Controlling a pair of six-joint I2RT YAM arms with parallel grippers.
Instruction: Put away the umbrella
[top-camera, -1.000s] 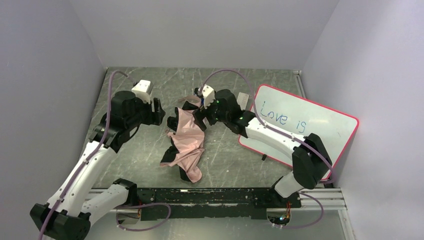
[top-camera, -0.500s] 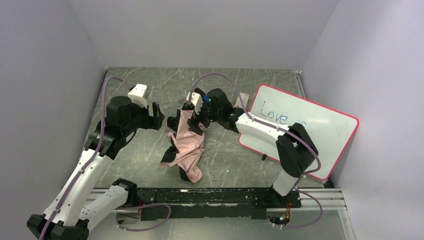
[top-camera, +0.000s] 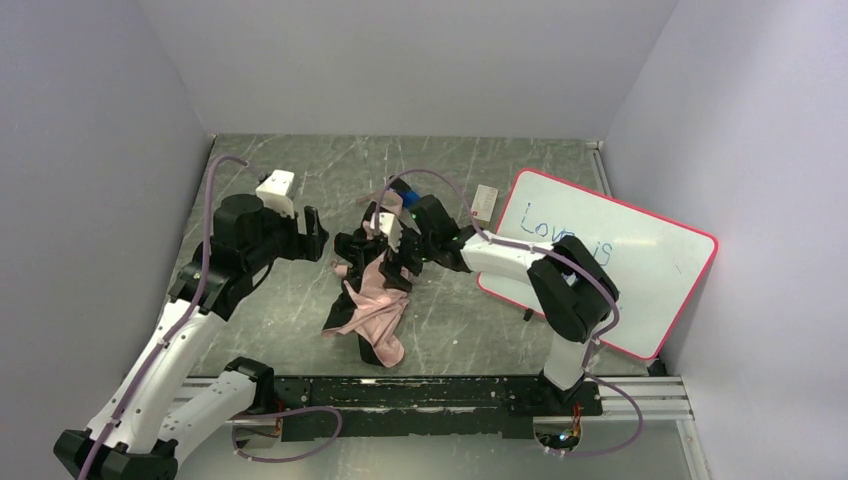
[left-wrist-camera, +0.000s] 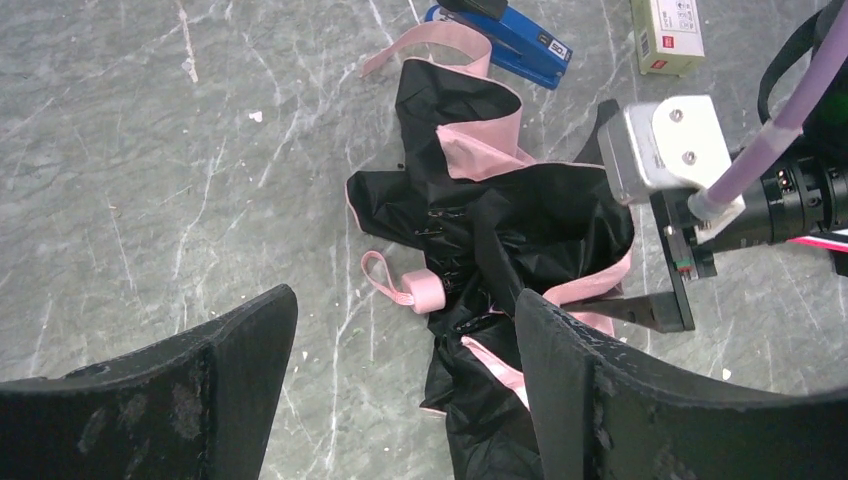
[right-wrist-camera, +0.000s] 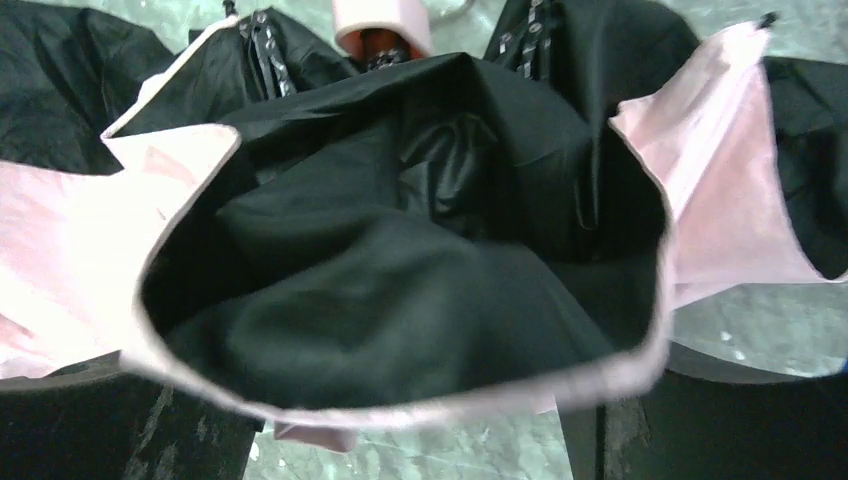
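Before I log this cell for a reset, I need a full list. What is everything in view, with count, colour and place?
umbrella: one, pale pink outside and black inside, crumpled at the table's middle
stapler: one, blue and black, just beyond the umbrella
small box: one, whitish with a red mark, beside the stapler
whiteboard: one, white with a pink-red frame, "Love is" written on it, at the right
table: one, dark grey, marbled, under everything
left gripper: one, black, open, left of the umbrella and apart from it
right gripper: one, black, open, fabric between its fingers
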